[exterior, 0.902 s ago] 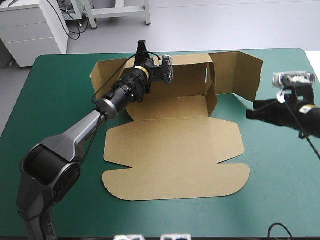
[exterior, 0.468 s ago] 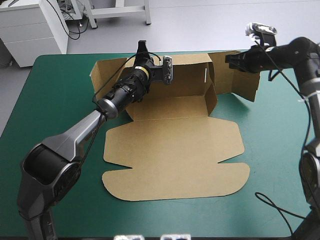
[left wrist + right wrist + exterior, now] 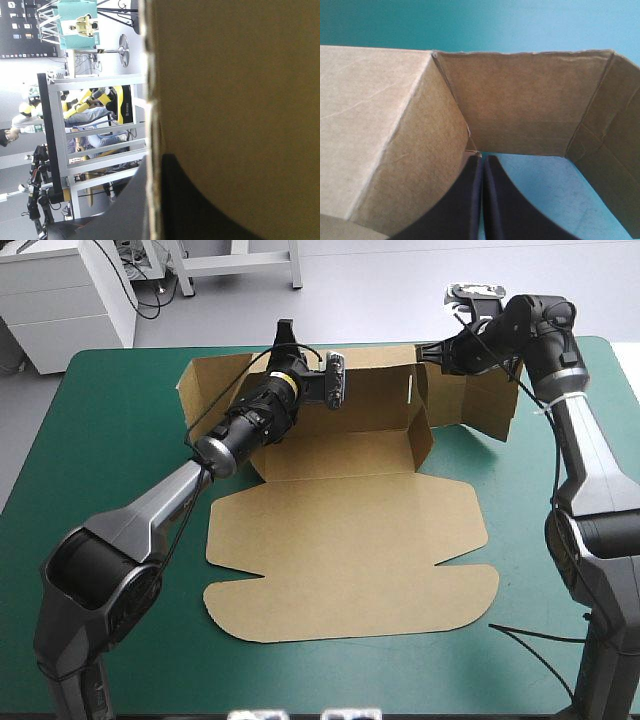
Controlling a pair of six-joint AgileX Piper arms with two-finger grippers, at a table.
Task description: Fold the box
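Note:
The brown box lies in the middle of the table with its lid flat toward the front and its back wall raised. My left gripper is shut on the top edge of the back wall. In the left wrist view the board stands between the black fingers. My right gripper is at the back right corner, where the side wall meets an outer flap. In the right wrist view its shut tips touch the fold of the box, with no board between them.
The teal-green cover shows on both sides of the box and along the front edge. The table's far edge runs close behind the raised back wall.
My right arm has swung up from the table's right side to the box's back right corner. The left arm and the box have not moved.

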